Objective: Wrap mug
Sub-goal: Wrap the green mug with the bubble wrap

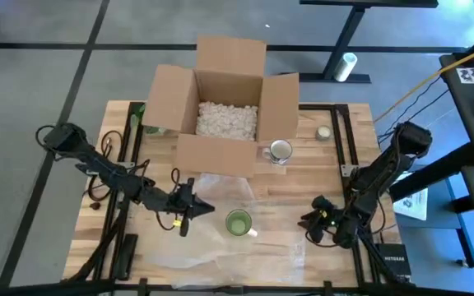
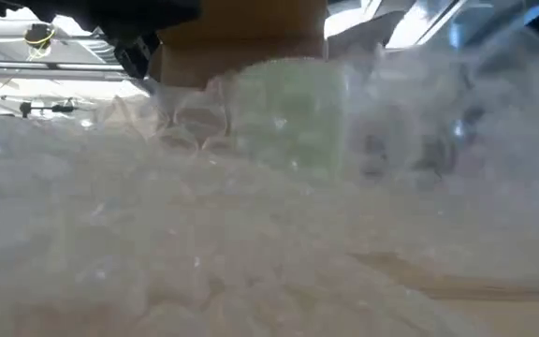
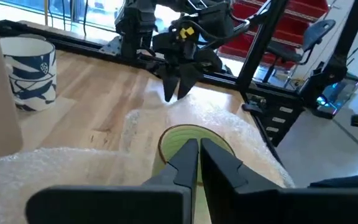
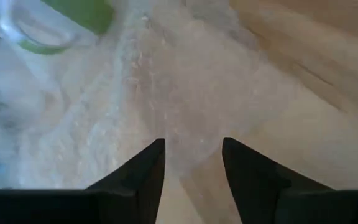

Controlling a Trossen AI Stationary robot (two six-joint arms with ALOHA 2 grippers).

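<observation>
A green mug [image 1: 238, 223] stands upright on a sheet of clear bubble wrap [image 1: 212, 247] spread over the table's near middle. The low view shows the mug [image 2: 293, 112] blurred through the wrap. My left gripper [image 1: 208, 210] is shut and hovers just left of the mug [image 3: 188, 137], fingers pointing at it. My right gripper [image 1: 309, 220] is open, to the right of the mug, over the wrap's right edge [image 4: 191, 112]. The mug [image 4: 61, 18] shows at the corner of the right wrist view.
An open cardboard box [image 1: 220, 107] holding packing peanuts stands at the far middle. A white mug with blue marks [image 1: 280, 151] stands beside it on bare wood. Black rails [image 1: 348, 156] run along both table sides.
</observation>
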